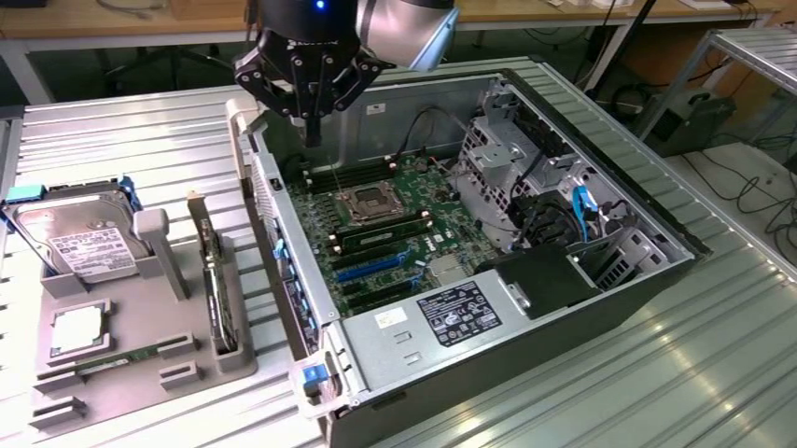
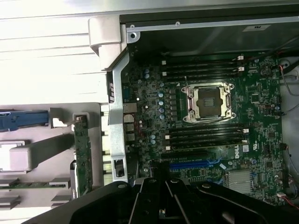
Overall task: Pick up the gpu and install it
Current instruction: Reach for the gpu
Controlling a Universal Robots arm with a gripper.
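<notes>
- Task's at the start, as I judge it: the gpu (image 1: 215,285) isn't picked up yet, so nothing's installed.
- The gpu stands on edge in a slot of the grey holder (image 1: 137,383), on the desk (image 1: 125,131), just beside the pc case (image 1: 412,373) on the exterior view's left. No contact w/ the hand.
- In the wrist view the same card (image 2: 83,154) shows edge-on as a thin strip in its slot, outside the case wall.
- Other bits in the holder look untouched too: hard drive (image 1: 81,245) w/ white label at the back, a small memory stick (image 1: 125,358) lying near the front.
- Inside the case the motherboard (image 1: 373,224) lies bare; the blue card slots (image 1: 370,269) have nothing in them. The wrist view shows one blue slot (image 2: 196,164), also free.
- So left to do, by the look of it: grab the card, carry it over the case wall, seat it in a slot. That's basically the whole job.
- The hand (image 1: 312,131) hangs above the case's back corner, over the board, near the case wall that faces the holder, well apart from the gpu.
- Its fingers are pressed together, pinching nothing and touching nothing.
- In the wrist view the hand (image 2: 162,186) is the dark mass over the board, also w/ nothing between the tips.
</notes>
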